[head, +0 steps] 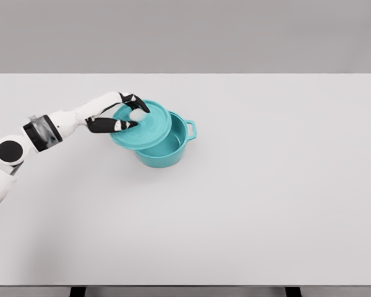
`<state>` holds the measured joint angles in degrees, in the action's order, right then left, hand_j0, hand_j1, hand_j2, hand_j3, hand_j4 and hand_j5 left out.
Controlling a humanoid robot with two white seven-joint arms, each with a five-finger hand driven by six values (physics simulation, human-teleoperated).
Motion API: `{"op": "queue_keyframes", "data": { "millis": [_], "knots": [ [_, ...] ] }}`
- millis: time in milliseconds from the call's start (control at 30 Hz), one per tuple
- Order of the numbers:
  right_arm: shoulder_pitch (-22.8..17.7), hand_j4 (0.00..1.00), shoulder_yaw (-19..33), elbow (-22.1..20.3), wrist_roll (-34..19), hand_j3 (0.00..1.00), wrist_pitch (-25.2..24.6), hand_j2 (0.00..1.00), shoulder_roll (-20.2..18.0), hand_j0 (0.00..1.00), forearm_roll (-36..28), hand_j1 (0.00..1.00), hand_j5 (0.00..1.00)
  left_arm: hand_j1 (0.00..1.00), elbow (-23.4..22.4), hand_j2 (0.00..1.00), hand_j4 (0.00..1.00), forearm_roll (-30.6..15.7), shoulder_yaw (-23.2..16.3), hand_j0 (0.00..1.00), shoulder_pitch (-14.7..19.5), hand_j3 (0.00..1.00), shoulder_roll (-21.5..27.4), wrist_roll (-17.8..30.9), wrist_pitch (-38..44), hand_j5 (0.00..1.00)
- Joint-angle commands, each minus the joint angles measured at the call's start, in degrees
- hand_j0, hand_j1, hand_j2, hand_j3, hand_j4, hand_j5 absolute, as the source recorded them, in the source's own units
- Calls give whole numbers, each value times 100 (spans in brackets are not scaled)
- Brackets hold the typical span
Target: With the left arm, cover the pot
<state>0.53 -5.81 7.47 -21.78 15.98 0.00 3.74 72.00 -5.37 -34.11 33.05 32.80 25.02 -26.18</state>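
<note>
While reaching in from the lower left across the white table [247,204], holding the teal lid [149,127] by its pale knob [136,116] with the left hand [120,114]. Fingers [135,102] curled around that knob from above and from the near side, dark fingertips pinching it, so clenched on the lid rather than released. Lid tilted, its left edge higher and pushed out past the pot's left rim, its right part lying low over the opening. Not seated flat: a crescent of the teal pot [167,148] open on the right and front, with the inner wall and a bit of the floor visible. Whether the lid's lower edge touches the rim, impossible to tell. Pot standing upright a little left of the table's middle and towards the far edge, one loop handle [191,128] sticking out on its right side. Forearm white, with a dark band and a grey cuff near the wrist, stretched low over the tabletop. Plain grey wall behind the far edge. Right arm nowhere in the head view.
</note>
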Motion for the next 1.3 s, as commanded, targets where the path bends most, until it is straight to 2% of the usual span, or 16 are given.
{"op": "queue_keyframes", "data": {
  "millis": [0, 400, 1267],
  "knots": [
    [0, 100, 1, 0, -2, 100, 2, 100, 0, 100, 4, 100, 100, 58, 51, 58, 58, 115, 27, 58, 0, 58, -89, -6, 26, 58],
    [0, 100, 1, 0, -2, 100, 2, 100, 0, 100, 4, 100, 100, 58, -99, 58, 58, 361, 18, 58, 9, 58, -415, -6, 35, 58],
    [0, 100, 1, 0, -2, 100, 2, 100, 0, 100, 4, 100, 100, 58, -116, 58, 58, 361, 9, 58, -44, 58, -458, -6, -9, 58]
  ]
}}
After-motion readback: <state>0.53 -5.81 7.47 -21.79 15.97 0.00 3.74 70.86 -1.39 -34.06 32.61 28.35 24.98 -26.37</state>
